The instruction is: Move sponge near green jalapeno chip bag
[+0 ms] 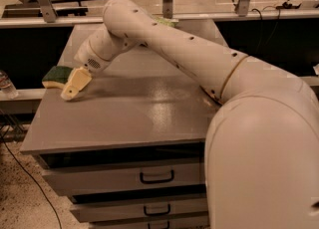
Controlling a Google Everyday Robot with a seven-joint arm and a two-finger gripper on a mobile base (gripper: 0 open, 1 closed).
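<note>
The sponge [55, 75], dark green on top over pale yellow foam, lies at the left edge of the grey cabinet top [124, 118]. My gripper [73, 85] is low over the top, right beside the sponge's right end and touching or nearly touching it. The green jalapeno chip bag [167, 22] shows only as a pale green sliver at the back of the top, behind my arm.
My large cream arm [189, 58] sweeps across the right and back of the cabinet top and hides what lies there. Drawers with dark handles [156, 177] are below. A clear bottle [6, 84] stands left of the cabinet.
</note>
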